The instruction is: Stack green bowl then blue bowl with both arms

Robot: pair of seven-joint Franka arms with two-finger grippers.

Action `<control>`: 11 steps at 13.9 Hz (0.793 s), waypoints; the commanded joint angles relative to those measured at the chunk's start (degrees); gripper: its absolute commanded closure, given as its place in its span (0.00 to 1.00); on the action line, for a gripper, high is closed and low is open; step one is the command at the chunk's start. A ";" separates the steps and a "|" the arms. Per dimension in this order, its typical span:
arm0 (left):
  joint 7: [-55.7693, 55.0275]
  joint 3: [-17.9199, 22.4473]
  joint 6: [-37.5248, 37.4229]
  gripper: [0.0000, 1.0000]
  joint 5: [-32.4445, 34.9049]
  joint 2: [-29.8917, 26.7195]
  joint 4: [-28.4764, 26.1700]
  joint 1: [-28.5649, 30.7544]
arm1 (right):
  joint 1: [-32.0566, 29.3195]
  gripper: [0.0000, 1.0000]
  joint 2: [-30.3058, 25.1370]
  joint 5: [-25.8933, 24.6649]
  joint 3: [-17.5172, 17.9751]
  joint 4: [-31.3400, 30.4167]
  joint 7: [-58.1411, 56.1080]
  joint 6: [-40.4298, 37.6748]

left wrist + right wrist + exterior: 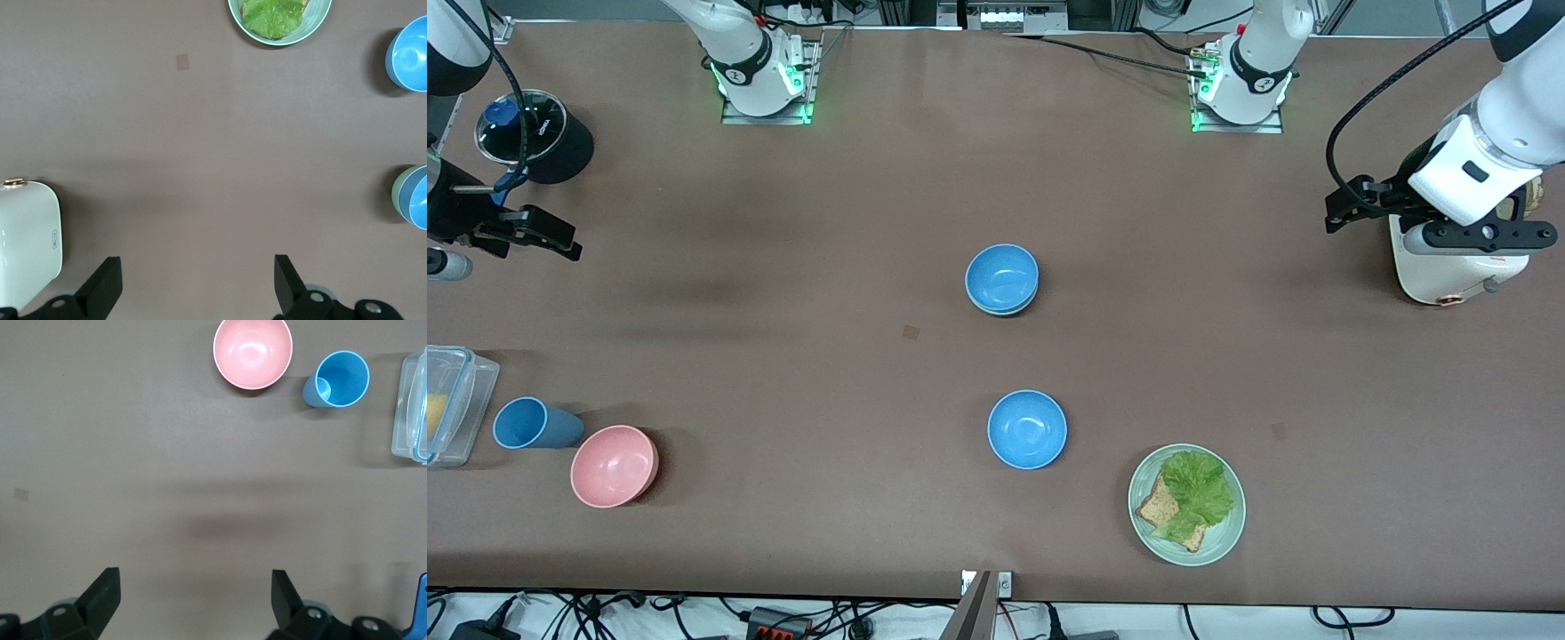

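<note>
Lettuce and toast sit on a pale green plate (1144, 516), the thing nearest the front camera, toward the left arm's end of the table (783, 498). Toward the right arm's end, about as near, a pink bowl (614, 466) rests beside a blue cup (534, 424) standing upright, with a clear plastic container (454, 404) at the table's edge next to the cup. A little farther from the camera than the plate, near the table's middle, stands a lone second blue bowl (1027, 429), empty and upright. Farther again, the blue bowl (1002, 276) sits nested in the green bowl (1007, 309), of which only a thin mint rim shows beneath it; the left wrist view shows that rim too. The left gripper (1338, 211) hangs with its fingers spread wide and nothing between them, over the left arm's end of the table just beside a white appliance (1440, 271). The right gripper (547, 236) hangs likewise spread and empty over the right arm's end, near a black round-lidded pot (538, 133).
</note>
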 commanded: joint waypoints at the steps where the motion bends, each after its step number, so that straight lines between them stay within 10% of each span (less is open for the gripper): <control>1: -0.59 0.70 -0.42 0.00 -0.15 0.05 0.31 -0.75 | 0.08 0.00 -0.29 -0.31 0.06 0.71 -0.79 -0.91; 11: -0.33 1.14 -0.51 0.00 -0.23 0.05 0.39 -1.98 | 0.08 0.00 -0.38 -0.31 0.14 0.71 -0.79 -0.91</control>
